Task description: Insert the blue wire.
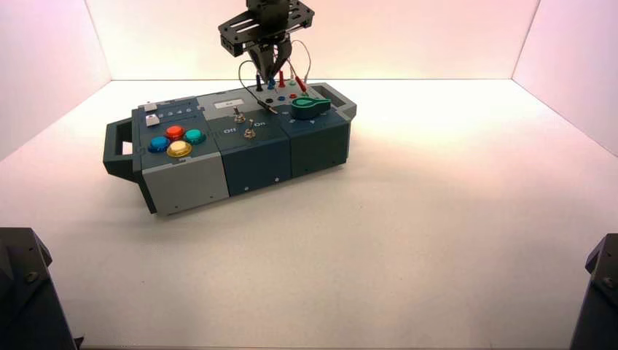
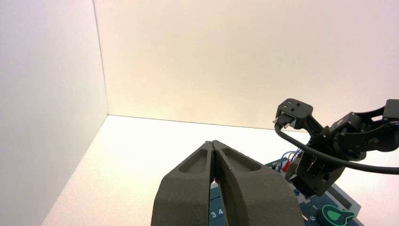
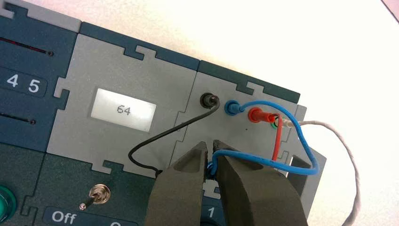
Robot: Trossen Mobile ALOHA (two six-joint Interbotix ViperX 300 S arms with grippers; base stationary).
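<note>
Now — blue wire (image 3: 268,162) — one end clamped in right tool (image 3: 210,145).

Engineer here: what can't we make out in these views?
- Right wrist view: lower plug of the blue wire, hidden between the right jaws.
- Right wrist view: the green button, cut by the left edge.
- High view: display reading, too small.

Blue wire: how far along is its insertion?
One end of the blue wire already sits in the blue socket of the back row. The right gripper, over the box, grips its other end. Left: seating that end.
</note>
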